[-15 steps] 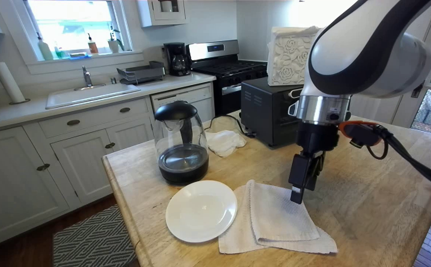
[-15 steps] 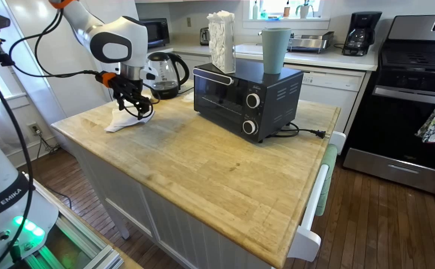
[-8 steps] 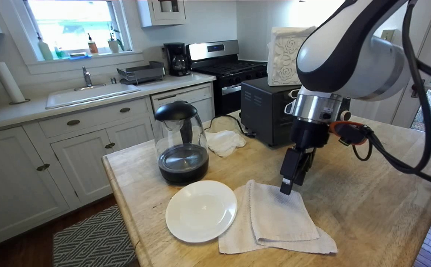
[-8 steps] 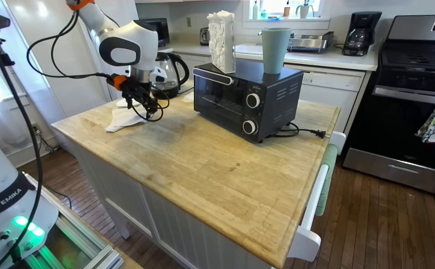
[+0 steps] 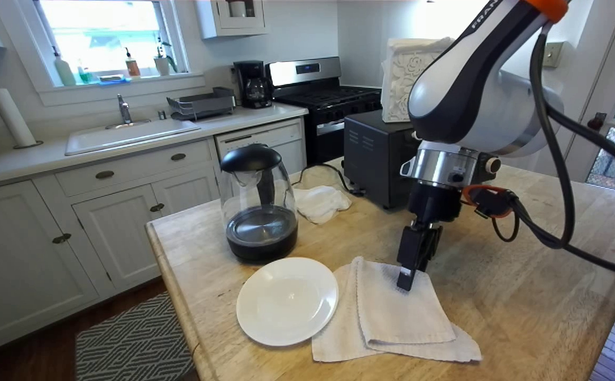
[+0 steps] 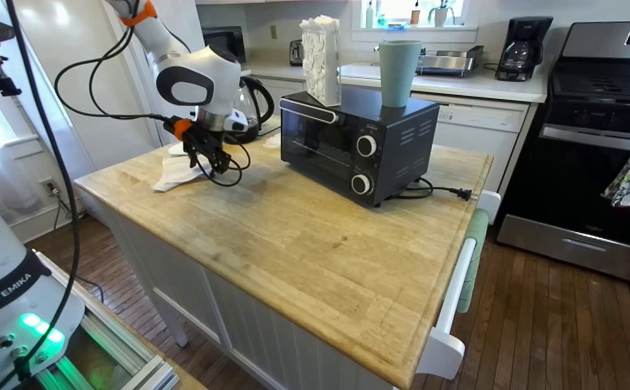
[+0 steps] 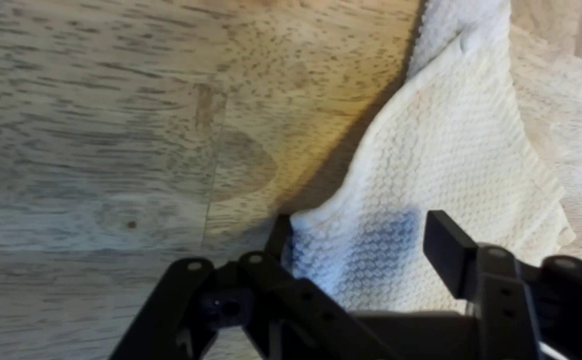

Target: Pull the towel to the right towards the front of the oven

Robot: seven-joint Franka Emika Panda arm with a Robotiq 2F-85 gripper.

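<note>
The cream towel [image 5: 402, 317] lies folded over itself on the wooden table beside the plate. In an exterior view its far part is behind the arm, and a corner of the towel [image 6: 176, 174] shows. My gripper [image 5: 410, 278] points down over the towel's edge nearest the toaster oven. In the wrist view the gripper [image 7: 363, 242] is open, with towel fabric [image 7: 446, 165] below and between the fingers. The left finger is at the towel's edge; contact cannot be told. The black toaster oven [image 6: 320, 141] stands on the table, its glass door facing the robot side; it also shows from the side [image 5: 373, 159].
A white plate [image 5: 286, 301] lies against the towel. A glass kettle [image 5: 259, 211] stands behind the plate. A white cloth [image 5: 322, 203] lies near the oven. A green cup [image 6: 398, 73] and a white napkin holder [image 6: 321, 62] stand on the oven. A cord [image 6: 428, 189] trails beside it.
My gripper has moved across the towel, leftward in one exterior view and rightward in the other, then come down closer to it. The towel, plate and oven have not moved.
</note>
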